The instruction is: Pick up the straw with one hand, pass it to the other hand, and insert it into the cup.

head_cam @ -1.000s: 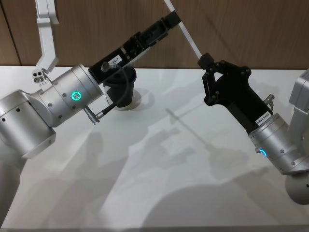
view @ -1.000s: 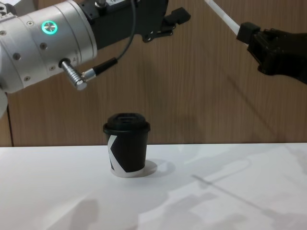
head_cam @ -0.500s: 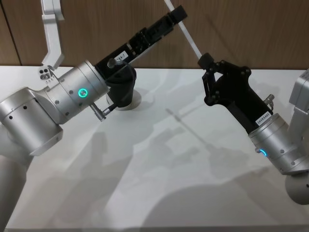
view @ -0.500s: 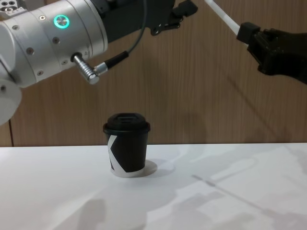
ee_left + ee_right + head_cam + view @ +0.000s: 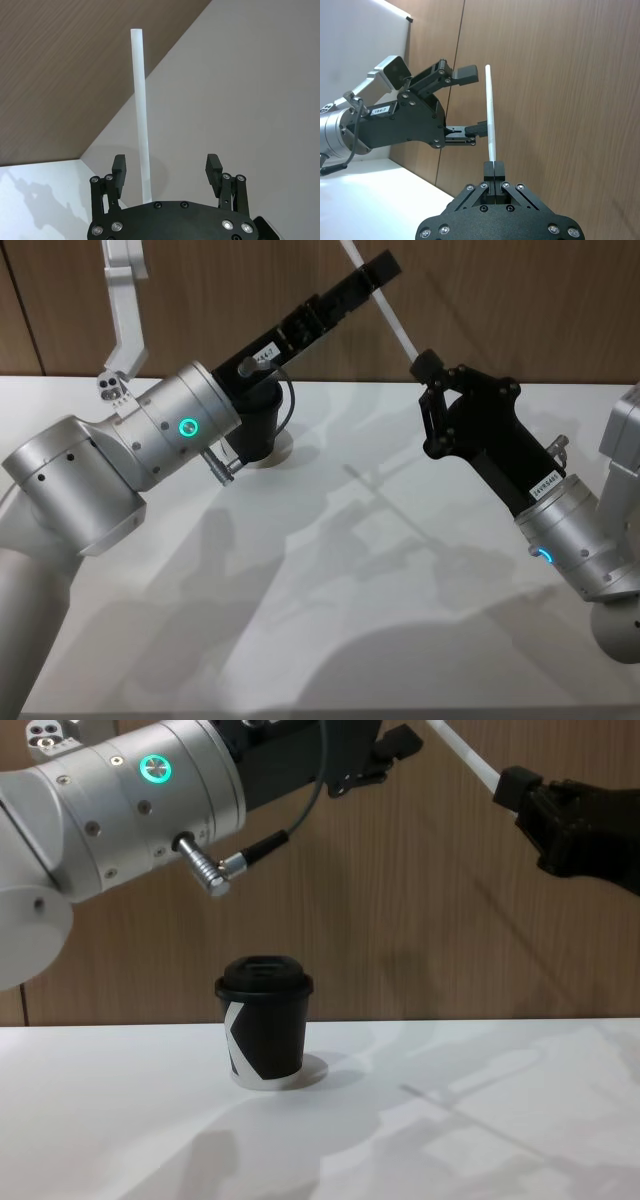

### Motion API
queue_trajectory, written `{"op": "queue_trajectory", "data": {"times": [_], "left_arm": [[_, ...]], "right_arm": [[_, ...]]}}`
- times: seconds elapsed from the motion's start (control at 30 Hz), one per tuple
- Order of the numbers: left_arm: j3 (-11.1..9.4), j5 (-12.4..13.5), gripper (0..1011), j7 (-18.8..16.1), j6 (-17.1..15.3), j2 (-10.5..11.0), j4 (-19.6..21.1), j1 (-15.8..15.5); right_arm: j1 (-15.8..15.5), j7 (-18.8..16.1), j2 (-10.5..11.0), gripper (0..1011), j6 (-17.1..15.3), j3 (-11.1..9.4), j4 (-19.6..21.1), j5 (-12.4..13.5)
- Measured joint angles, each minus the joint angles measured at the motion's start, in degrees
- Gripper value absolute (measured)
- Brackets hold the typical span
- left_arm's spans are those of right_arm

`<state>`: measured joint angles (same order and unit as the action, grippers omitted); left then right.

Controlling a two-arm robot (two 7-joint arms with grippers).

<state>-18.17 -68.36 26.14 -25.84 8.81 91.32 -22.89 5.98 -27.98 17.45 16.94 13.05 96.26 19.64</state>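
Head view: left gripper (image 5: pixel 380 264) has crept further up toward the straw (image 5: pixel 396 332) since a moment ago, right gripper (image 5: pixel 428 368) hasn't budged, cup (image 5: pixel 256 438) sits half hidden behind the left arm. Left wrist: the thin translucent-white tube stands between wide-open fingers, touching neither. Right wrist: the right gripper is pinched tight on one end. Chest: the straw's top is cut off

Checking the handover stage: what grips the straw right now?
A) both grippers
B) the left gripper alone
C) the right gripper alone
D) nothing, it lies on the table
C: the right gripper is shut on the straw, while the left gripper is open, with a finger on either side of it.
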Motion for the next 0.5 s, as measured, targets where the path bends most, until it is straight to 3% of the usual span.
{"op": "queue_trajectory", "data": {"times": [0.5], "left_arm": [[-1.41,0.39,1000,-0.04,1.15,-0.39,-2.32,-1.6]], "right_arm": [[0.0,0.0,0.0,6,0.0,0.0,0.0,0.0]]}}
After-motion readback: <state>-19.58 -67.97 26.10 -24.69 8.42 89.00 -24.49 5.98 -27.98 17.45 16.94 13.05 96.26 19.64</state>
